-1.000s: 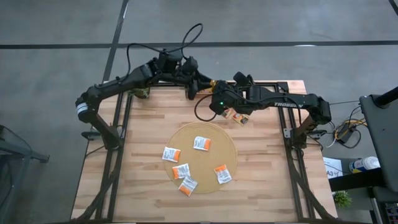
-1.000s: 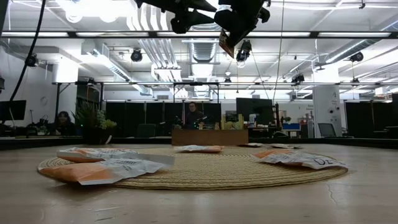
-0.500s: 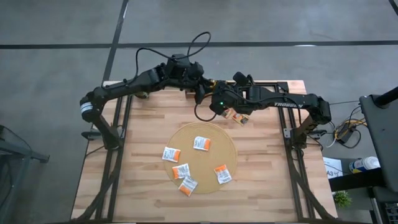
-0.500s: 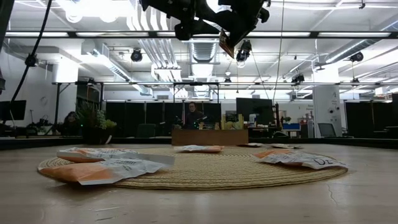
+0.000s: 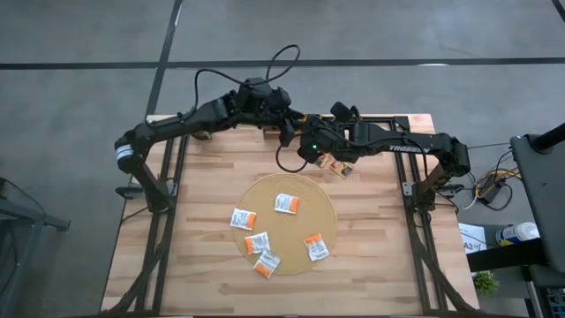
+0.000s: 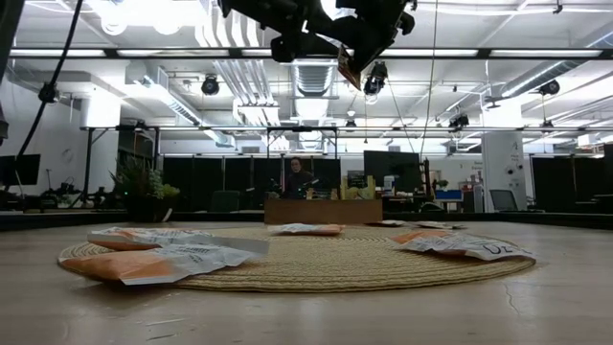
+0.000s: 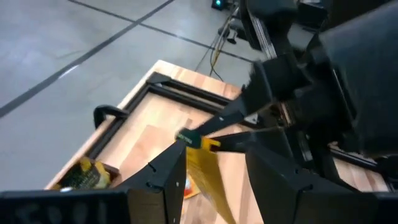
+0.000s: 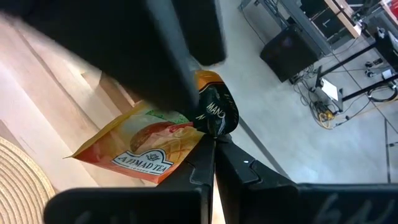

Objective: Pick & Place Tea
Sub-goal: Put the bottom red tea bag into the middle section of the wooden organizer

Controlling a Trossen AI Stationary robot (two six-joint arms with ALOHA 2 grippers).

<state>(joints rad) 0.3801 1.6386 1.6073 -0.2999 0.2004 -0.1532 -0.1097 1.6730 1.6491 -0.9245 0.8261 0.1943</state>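
- The right pincer (image 8: pixel 211 146) is clamping together on the top edge of an orange tea pouch (image 8: pixel 152 146), holding it in the air above the far part of the desk (image 5: pixel 380 230), just beyond the round mat (image 5: pixel 284 225).
- The pouch is hanging at a tilt below the closed fingers, so the printed face is showing to the right wrist camera. Gripping by the top edge is leaving the body of the pouch free, probably so that the other arm can reach it.
- The left pincer (image 7: pixel 211 168) is standing with its fingers apart, reaching in from the far left corner toward the same pouch (image 7: pixel 205 171). In the left wrist view the yellow-orange pouch is lying between the two open fingers; whether they are touching it cannot be told.
- Five tea sachets (image 5: pixel 286 203) are lying flat on the mat, white with orange marks, well apart from both arms. In the low view they are resting on the weave at the near and far rim (image 6: pixel 163 261).
- A small potted plant is standing on the desk near its far left corner, beside the frame.
- Judgement: the arms are working together on the pouch, most likely a handover or an opening step; the left fingers are not yet closing.
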